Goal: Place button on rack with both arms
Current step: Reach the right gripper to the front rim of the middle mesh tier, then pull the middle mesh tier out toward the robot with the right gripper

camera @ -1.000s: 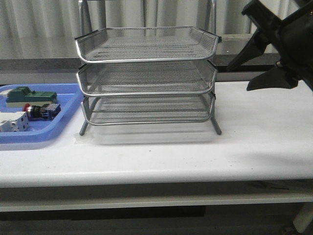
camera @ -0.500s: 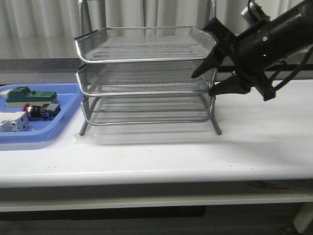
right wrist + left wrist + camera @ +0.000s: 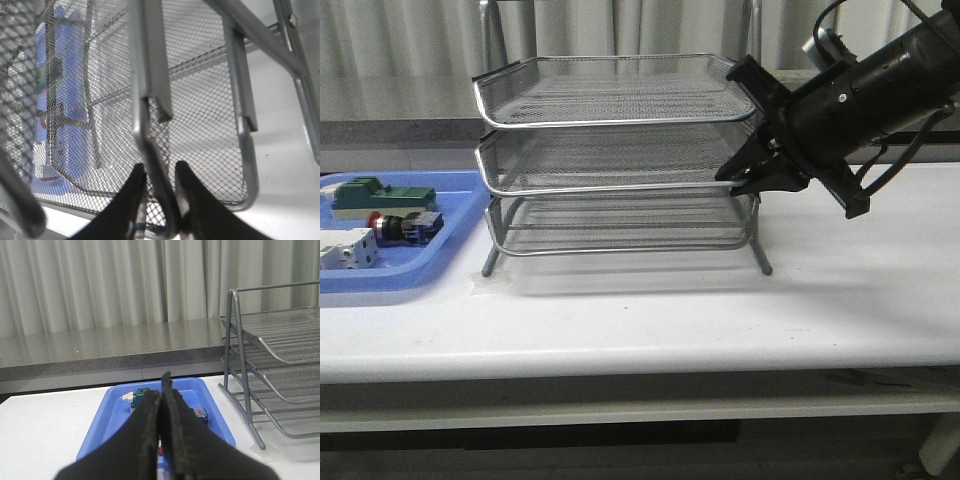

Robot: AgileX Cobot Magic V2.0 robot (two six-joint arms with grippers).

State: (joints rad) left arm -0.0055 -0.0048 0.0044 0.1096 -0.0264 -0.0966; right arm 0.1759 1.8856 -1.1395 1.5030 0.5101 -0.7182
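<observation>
The button (image 3: 398, 227), with a red head and a black-and-blue body, lies in the blue tray (image 3: 463, 222) at the left. The three-tier wire rack (image 3: 620, 120) stands mid-table. My right gripper (image 3: 732, 180) is at the right front corner of the middle tier. In the right wrist view my right gripper (image 3: 160, 167) is closed around the rack's rim wire (image 3: 150, 145). My left gripper (image 3: 164, 385) is shut and empty, above and short of the tray (image 3: 115, 415). It hides most of the button; only the blue end (image 3: 200, 413) shows. The left arm is outside the front view.
A green block (image 3: 380, 192) and a white block (image 3: 345, 248) share the blue tray with the button. The rack's frame legs (image 3: 762, 258) rest on the white table (image 3: 720, 310). A grey ledge and curtain run behind.
My right arm has swung down and left from the upper right to the rack. Its open fingers have closed on the middle tier's right front corner.
</observation>
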